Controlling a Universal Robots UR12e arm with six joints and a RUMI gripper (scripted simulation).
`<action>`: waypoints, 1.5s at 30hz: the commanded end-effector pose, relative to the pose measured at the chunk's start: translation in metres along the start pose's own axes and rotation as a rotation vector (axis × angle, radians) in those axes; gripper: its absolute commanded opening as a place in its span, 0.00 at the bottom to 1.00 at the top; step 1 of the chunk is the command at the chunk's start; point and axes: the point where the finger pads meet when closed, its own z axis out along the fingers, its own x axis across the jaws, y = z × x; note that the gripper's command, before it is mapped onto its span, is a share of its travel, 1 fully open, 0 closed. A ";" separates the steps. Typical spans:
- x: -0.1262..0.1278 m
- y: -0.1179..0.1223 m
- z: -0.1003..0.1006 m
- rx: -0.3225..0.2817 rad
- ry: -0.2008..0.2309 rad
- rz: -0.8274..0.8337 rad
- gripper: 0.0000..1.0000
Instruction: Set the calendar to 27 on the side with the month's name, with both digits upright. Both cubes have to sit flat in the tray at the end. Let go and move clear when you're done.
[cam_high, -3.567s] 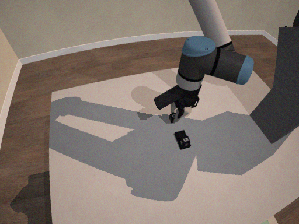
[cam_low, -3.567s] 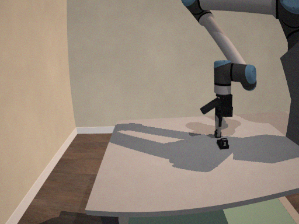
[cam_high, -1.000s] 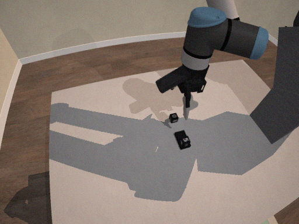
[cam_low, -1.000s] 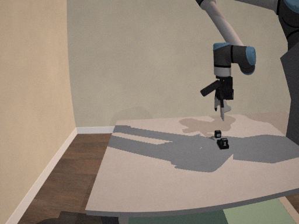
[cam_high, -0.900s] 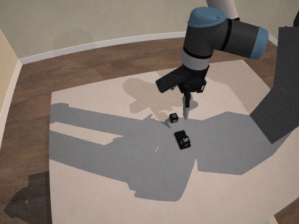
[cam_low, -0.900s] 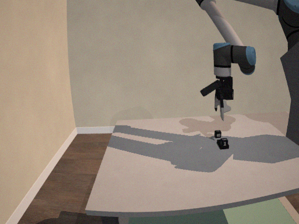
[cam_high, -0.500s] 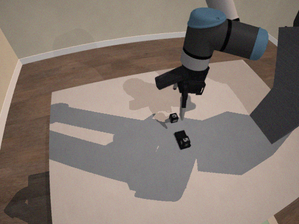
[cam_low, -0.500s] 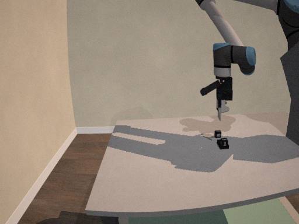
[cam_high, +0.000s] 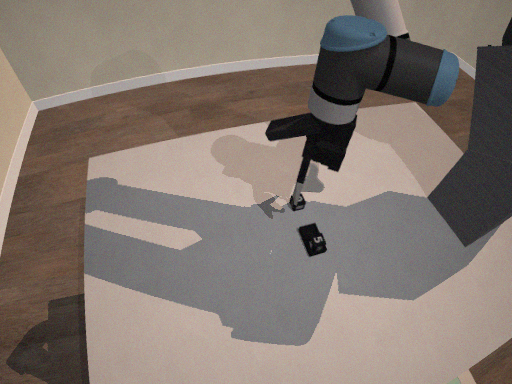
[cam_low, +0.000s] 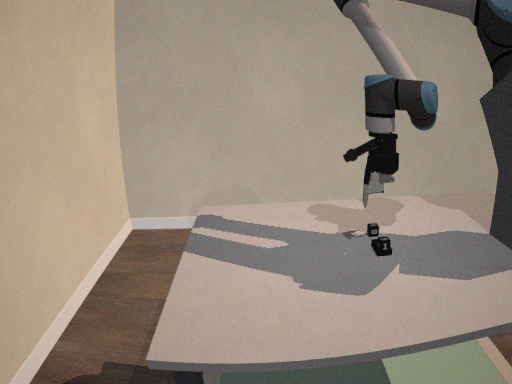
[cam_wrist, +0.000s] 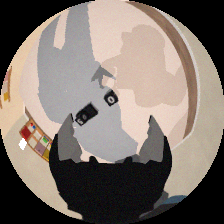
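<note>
Open claw above a table, with one black number cube loose and another in the calendar tray.
The claw (cam_high: 302, 193) (cam_low: 374, 198) (cam_wrist: 111, 115) points downward, its two fingers spread wide apart with nothing between them. Below it, the loose cube (cam_high: 298, 202) (cam_low: 373, 230) (cam_wrist: 111, 98) sits on the pale table (cam_high: 175, 325) (cam_low: 300, 325) (cam_wrist: 107, 25), a white 0 on its upper face. Near that cube, well apart from the claw, is the small black calendar tray (cam_high: 306, 231) (cam_low: 375, 244) (cam_wrist: 90, 109). A second cube (cam_high: 316, 241) (cam_low: 384, 245) (cam_wrist: 81, 119) is at one end of it, with a 5 readable from the top and a 1 from the exterior. The month's name is too small to read. Broad gray shadows cross the table; beyond are brown wood floor (cam_high: 150, 120) (cam_low: 115, 300) and plain walls.

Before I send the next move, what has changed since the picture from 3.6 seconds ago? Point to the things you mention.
The gripper (cam_high: 297, 192) (cam_low: 371, 197) (cam_wrist: 111, 115) has let go of the loose cube (cam_high: 299, 202) (cam_low: 373, 230) (cam_wrist: 111, 98) and risen above it, fingers now spread wide. The loose cube remains on the table (cam_high: 165, 320) (cam_low: 250, 320) (cam_wrist: 112, 50), outside the tray. The tray and its cube (cam_high: 317, 241) (cam_low: 384, 246) (cam_wrist: 81, 120) look unmoved.
</note>
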 end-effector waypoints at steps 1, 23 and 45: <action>0.000 0.000 0.000 -0.004 0.006 0.090 1.00; 0.000 0.002 0.004 -0.001 0.007 0.742 1.00; 0.000 0.004 0.005 -0.001 0.007 0.936 0.29</action>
